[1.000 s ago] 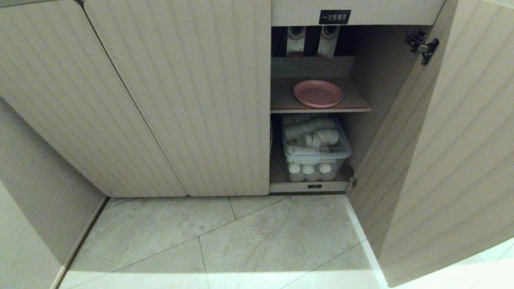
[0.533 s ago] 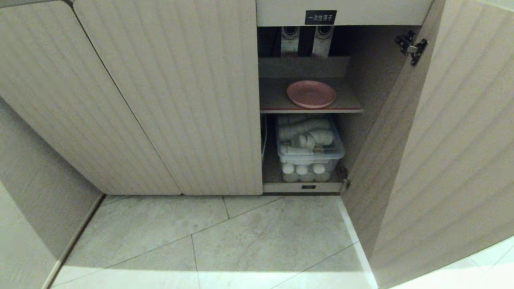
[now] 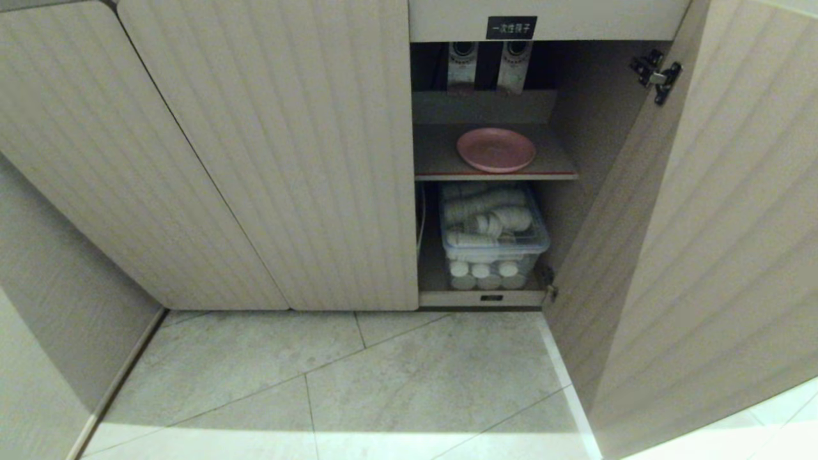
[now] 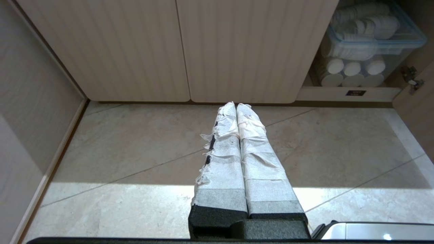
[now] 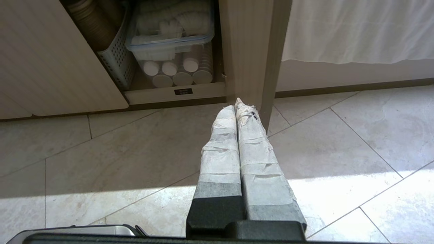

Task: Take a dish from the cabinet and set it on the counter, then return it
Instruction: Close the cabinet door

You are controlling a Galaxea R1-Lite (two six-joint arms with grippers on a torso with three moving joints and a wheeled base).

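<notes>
The pink dish lies flat on the red-edged upper shelf of the low beige cabinet, whose right door stands wide open. Neither arm shows in the head view. My left gripper hangs shut and empty over the floor tiles in front of the closed doors. Shut and empty too, my right gripper points at the floor by the lower edge of the open door. The counter is out of view.
Below the dish, a clear lidded bin of stacked white cups fills the bottom compartment, with a perforated grey basket beside it. A hinge sticks out inside the open door. A white curtain hangs to the right.
The whole head view has shifted a little to the left over the first half second, so the camera moved; since then it holds still. The dish has not moved on its shelf.
</notes>
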